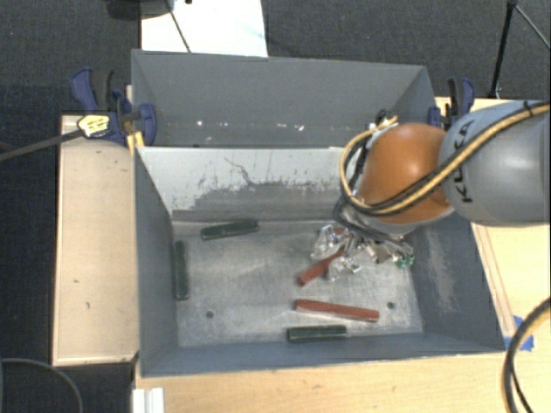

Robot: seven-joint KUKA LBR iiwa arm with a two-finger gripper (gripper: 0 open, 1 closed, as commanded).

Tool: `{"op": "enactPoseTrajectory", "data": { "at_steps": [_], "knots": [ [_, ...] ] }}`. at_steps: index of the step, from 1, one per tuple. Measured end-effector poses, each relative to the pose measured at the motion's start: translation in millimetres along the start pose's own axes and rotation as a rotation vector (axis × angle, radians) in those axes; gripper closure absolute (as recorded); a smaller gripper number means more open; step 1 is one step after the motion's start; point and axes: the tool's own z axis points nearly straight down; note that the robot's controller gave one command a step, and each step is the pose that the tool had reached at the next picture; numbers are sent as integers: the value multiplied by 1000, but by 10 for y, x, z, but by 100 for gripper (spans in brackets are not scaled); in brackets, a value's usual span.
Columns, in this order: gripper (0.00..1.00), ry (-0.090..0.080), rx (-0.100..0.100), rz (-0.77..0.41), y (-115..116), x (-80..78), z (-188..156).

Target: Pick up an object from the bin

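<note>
**Where the gripper (343, 255) sits low in the bin (284, 101), a short red-brown stick (312, 274) lies at its tip**

Although the gripper is down close to the floor in the right half of the bin, its metal parts crowd together, so it cannot be told whether it is spread or closed. Above it bulges the arm's orange cover (400, 175), wrapped by yellow and black cables (351, 163). The short red-brown stick lies tilted just left of the gripper and a little nearer. Its far right end runs up to the gripper's metalwork, and whether the two touch cannot be told. Nearer the front, apart from the gripper, a long red-brown stick (336, 311) lies almost straight across the floor. Just nearer than that, close to the near wall, the near dark green stick (317, 334) lies roughly parallel to it. Well apart to the left, the far dark green stick (230, 229) lies along the foot of the far wall. The left dark green stick (180, 270) lies along the left wall, pointing near to far.
</note>
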Motion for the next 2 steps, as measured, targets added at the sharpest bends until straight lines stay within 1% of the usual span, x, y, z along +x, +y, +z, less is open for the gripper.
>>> {"op": "enactPoseTrajectory", "data": {
  "at_steps": [2],
  "knots": [
    [100, 0, 0, 6, 0, 0, 0]
  ]
}}
